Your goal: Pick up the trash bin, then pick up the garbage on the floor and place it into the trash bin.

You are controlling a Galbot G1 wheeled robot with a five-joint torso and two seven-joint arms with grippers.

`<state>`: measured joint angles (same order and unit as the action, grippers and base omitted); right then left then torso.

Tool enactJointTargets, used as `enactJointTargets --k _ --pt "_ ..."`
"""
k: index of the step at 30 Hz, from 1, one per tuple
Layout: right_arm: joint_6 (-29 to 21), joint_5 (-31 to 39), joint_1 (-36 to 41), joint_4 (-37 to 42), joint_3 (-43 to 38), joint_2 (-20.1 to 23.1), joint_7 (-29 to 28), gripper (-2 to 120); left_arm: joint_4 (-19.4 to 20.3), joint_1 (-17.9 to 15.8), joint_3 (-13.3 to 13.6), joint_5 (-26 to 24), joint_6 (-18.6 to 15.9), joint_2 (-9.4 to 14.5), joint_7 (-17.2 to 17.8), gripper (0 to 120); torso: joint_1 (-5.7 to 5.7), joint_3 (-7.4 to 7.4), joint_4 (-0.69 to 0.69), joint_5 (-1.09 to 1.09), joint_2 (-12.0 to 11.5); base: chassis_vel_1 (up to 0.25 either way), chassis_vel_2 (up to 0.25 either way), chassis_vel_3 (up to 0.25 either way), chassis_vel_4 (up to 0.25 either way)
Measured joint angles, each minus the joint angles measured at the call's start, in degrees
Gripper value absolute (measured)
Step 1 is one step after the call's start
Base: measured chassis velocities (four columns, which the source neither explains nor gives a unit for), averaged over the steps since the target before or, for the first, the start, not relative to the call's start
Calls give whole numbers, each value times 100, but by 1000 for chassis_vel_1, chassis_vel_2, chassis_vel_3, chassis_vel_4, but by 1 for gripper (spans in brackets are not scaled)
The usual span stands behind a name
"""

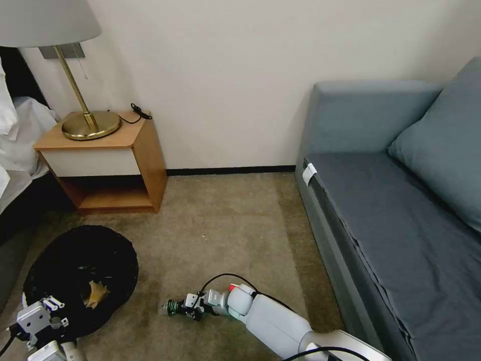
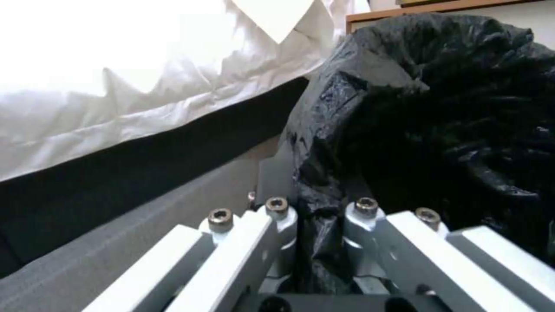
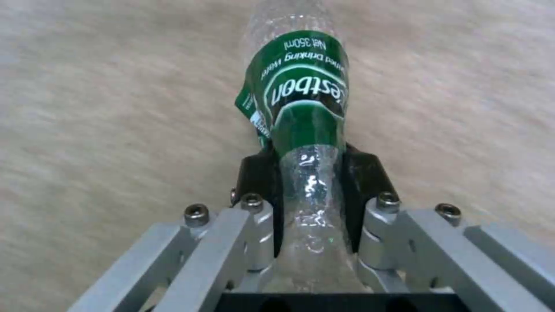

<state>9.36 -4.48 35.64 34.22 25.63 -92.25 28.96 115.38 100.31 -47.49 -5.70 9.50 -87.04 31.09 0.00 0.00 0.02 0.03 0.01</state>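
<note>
Over by the bed, low on the robot's left side, the left gripper (image 1: 42,313) has its fingers pinched together on a fold of the black bag at the near rim of the trash bin (image 1: 80,273), and in the left wrist view the crumpled plastic is squeezed tight between the two pads (image 2: 283,225). The bin's mouth faces up, and a gold-brown scrap (image 1: 96,293) lies inside it against the dark liner. Behind it stands the wooden nightstand (image 1: 107,168) with a brass lamp (image 1: 90,123) on top. Moving across the carpet (image 1: 225,220), the right gripper (image 1: 176,307) sits low near the floor, just beside the bin's right edge but not over it. It is clamped on the clear bottle (image 3: 303,130) with the green label, and the jaws bite into the soft plastic below the label so that the body narrows where they hold it. The bottle's long axis runs straight out from the gripper, in line with the forearm and pointing toward the bin. I would judge that the drop turns on that gap: the bin's mouth lies to the left of the bottle's tip, and the right arm alone carries it. Farther right the grey sofa (image 1: 396,215) fills the wall side.
</note>
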Motion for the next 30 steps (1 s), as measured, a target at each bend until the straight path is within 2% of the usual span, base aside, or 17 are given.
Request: enactJointTargets --k 5,13,27,30 --pt "52 -111 -304 -444 -668 5 -21 17 20 45 23 30 -2 1 -12 4 0 1 -1 -5 -1 0 0 0 0" --pt "53 -106 -714 -742 -1508 10 -161 17 14 123 119 64 46 8 -2 4 1 1 -3 -3 -1 0 0 0 0" --pt "11 109 -1107 -789 -2565 11 -238 17 -43 237 240 101 142 35 43 4 1 1 -2 -3 -1 0 0 0 0" --pt "-57 336 -1209 -546 -2751 11 -282 17 -69 251 307 203 170 36 69 4 1 1 -3 -3 -1 0 0 0 0"
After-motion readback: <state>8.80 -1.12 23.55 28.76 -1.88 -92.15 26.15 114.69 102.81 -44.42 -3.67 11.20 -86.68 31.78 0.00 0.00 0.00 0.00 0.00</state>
